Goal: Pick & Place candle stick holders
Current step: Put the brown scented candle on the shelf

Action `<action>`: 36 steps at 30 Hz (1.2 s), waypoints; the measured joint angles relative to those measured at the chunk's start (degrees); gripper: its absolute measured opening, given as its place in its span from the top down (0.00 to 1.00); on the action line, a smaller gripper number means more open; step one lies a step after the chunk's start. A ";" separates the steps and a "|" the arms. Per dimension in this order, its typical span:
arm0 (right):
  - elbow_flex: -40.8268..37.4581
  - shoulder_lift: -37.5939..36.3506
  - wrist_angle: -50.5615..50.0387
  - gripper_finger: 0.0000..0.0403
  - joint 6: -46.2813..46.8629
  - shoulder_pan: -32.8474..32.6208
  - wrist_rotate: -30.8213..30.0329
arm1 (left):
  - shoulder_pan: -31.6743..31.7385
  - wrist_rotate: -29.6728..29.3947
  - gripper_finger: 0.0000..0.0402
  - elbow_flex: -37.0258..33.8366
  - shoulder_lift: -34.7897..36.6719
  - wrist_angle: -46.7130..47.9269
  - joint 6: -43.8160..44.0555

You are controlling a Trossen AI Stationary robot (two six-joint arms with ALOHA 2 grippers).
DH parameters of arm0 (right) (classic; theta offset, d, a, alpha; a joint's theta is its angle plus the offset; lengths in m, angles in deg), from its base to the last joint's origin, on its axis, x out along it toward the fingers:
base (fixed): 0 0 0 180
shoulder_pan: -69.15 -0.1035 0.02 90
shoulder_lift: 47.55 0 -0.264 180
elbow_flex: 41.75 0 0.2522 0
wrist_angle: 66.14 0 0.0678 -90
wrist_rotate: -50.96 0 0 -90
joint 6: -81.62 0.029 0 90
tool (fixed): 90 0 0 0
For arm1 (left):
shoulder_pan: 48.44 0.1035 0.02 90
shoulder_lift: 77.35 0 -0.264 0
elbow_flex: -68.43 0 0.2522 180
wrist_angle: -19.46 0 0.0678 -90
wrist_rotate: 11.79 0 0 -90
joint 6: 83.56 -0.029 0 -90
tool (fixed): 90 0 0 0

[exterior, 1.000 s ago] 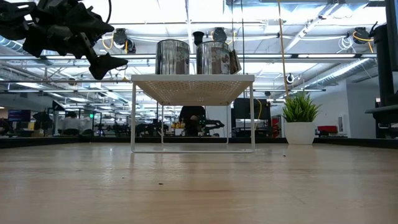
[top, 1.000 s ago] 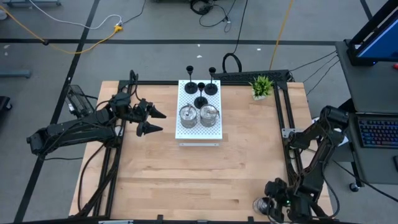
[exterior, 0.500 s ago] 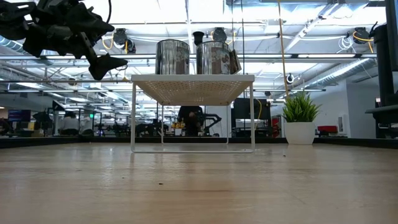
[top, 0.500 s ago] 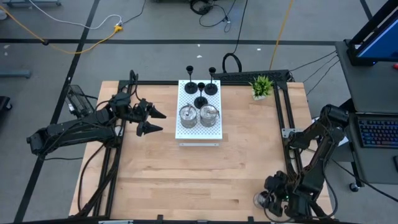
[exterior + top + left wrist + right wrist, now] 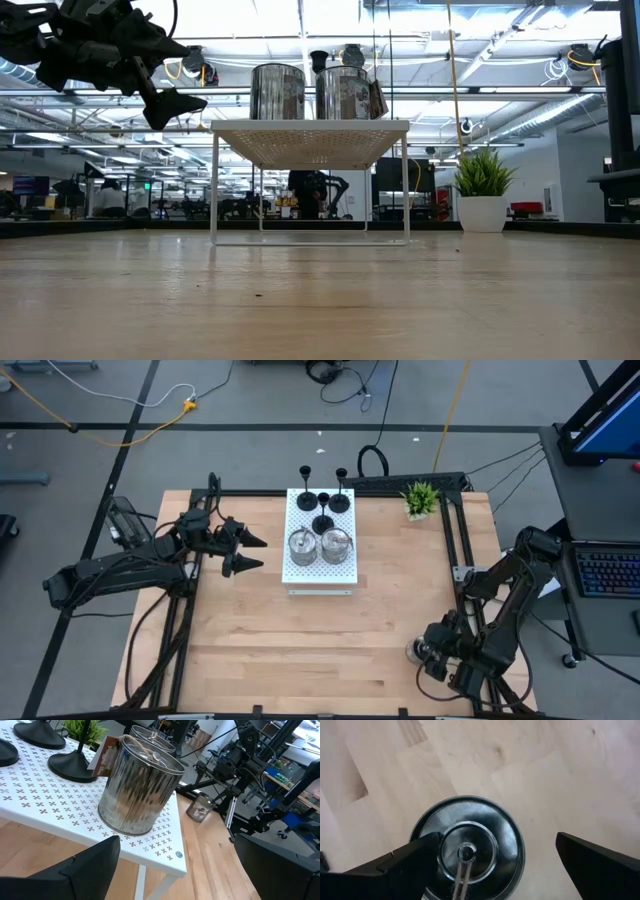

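At the high view's lower right, the right gripper (image 5: 428, 656) hangs spread wide directly above a silver holder (image 5: 470, 852) on the table (image 5: 300, 640), not grasping it; the left gripper (image 5: 248, 553), also released, waits left of the white board (image 5: 345, 572).

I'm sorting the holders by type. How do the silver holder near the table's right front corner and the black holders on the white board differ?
The silver holder is squat, round and shiny; the black holders are matte, with flat round bases and thin upright stems. The silver holder stands alone on the bare wooden table, directly under the open right gripper; the black holders cluster on the raised white board, far from that gripper. All of them stand upright, unheld.
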 joint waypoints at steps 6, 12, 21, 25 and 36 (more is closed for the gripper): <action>0.00 0.00 0.61 0.02 -4.61 0.00 -1.39 | 0.00 0.00 0.01 0.02 0.00 -0.01 0.13; 0.00 0.02 1.26 0.02 -8.76 0.00 -3.36 | 0.00 0.02 0.01 0.00 0.00 -0.01 0.10; 0.00 -0.08 1.72 0.02 -8.75 0.00 -4.51 | 0.00 0.02 0.01 0.02 0.00 0.00 0.00; 0.00 -0.26 1.70 0.02 -8.34 0.02 -3.60 | 0.00 0.02 0.01 0.02 0.00 -0.01 -0.51; -0.18 -7.75 -2.83 0.01 -8.36 0.04 -4.06 | -0.02 0.02 0.01 0.02 -0.02 0.01 -0.87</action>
